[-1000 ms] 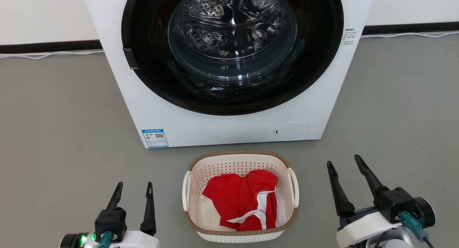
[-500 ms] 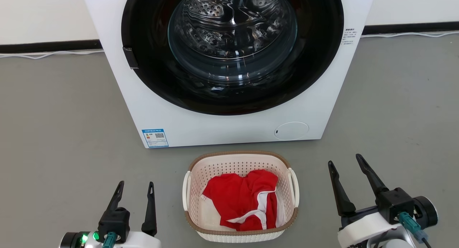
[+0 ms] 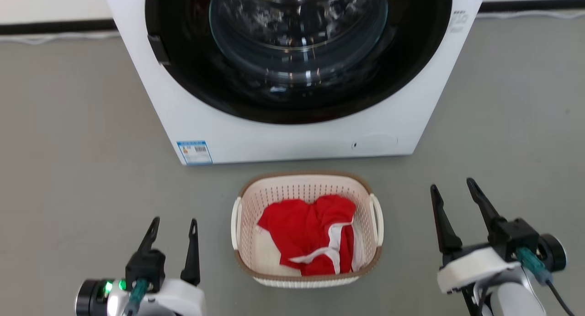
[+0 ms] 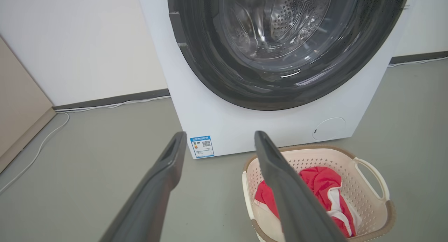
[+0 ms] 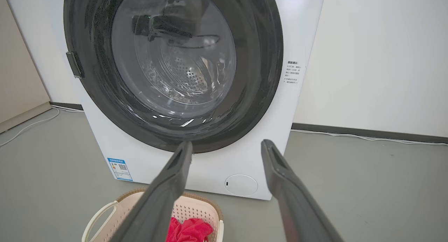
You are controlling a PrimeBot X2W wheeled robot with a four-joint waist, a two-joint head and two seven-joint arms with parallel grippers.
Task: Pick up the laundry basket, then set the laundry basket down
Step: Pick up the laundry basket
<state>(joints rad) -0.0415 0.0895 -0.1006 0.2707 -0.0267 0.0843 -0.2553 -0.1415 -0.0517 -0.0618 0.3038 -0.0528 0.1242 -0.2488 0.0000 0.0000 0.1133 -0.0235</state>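
Note:
The laundry basket point(image 3: 256, 202) is small, cream-white and perforated, with a brown rim and white loop handles. It stands on the grey floor just in front of the washer, with a red garment point(image 3: 306, 229) inside. My left gripper point(image 3: 174, 222) hovers open to the basket's left, nothing between its fingers. My right gripper point(image 3: 451, 184) hovers open to the basket's right, also empty. In the left wrist view the basket point(image 4: 371, 186) sits at the lower right, beyond the right finger point(image 4: 283, 179). In the right wrist view the basket point(image 5: 199, 208) shows at the bottom left.
A white front-loading washer point(image 3: 292, 142) with a round dark glass door point(image 3: 297, 37) stands right behind the basket. A white cable point(image 4: 45, 137) runs along the wall's dark baseboard. A beige panel point(image 4: 17, 109) stands at the far left. Grey floor lies on both sides of the basket.
The head camera has tilted down, so washer and basket sit higher in the picture. Both grippers stay open beside the basket, and the basket has not moved.

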